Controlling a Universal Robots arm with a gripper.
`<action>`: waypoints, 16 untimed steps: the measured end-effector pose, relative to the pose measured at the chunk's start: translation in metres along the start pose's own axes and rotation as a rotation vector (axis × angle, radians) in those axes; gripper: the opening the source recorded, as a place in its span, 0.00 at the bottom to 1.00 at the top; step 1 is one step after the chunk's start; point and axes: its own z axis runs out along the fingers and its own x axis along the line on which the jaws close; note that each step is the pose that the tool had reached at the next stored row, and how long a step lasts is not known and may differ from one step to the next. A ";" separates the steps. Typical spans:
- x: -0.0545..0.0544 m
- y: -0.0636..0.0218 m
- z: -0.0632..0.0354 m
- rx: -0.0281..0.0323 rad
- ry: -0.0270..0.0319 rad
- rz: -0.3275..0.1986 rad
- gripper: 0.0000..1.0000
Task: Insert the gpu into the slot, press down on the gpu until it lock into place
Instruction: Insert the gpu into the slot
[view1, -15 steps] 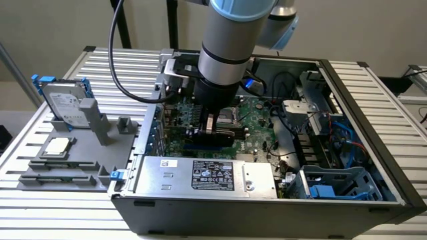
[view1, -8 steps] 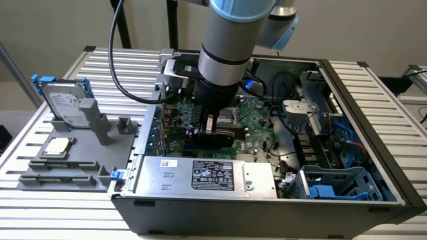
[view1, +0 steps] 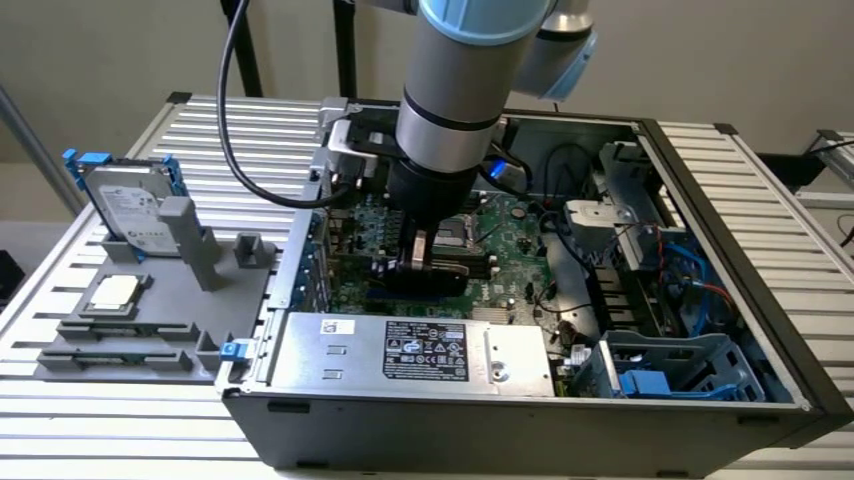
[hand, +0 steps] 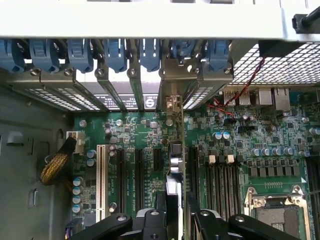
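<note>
The gpu (view1: 430, 272) stands on edge over the green motherboard inside the open computer case. My gripper (view1: 420, 262) is shut on it from above. In the wrist view the gpu (hand: 173, 170) is a thin line running from between my fingers (hand: 150, 222) to its metal bracket (hand: 173, 104) at the case's rear openings. My gripper (hand: 176, 219) clamps it from both sides. A stretch of the black slot (view1: 395, 297) shows just beneath the card's lower edge; the card hides the rest. How deep the card sits cannot be told.
The silver power-supply box (view1: 414, 350) lies just in front of the card. Black memory strips (hand: 222, 180) and the processor socket (hand: 272, 212) flank it on one side, a white expansion slot (hand: 102, 180) on the other. Blue bracket clips (hand: 115, 55) line the rear wall. A hard drive (view1: 127, 210) stands outside.
</note>
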 end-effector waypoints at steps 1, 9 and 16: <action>0.000 0.0000 0.0003 0.0000 0.0011 0.000 0.26; -0.002 0.0002 0.0015 0.0004 0.0055 0.001 0.26; -0.002 0.0024 0.0024 0.0005 0.0071 0.001 0.26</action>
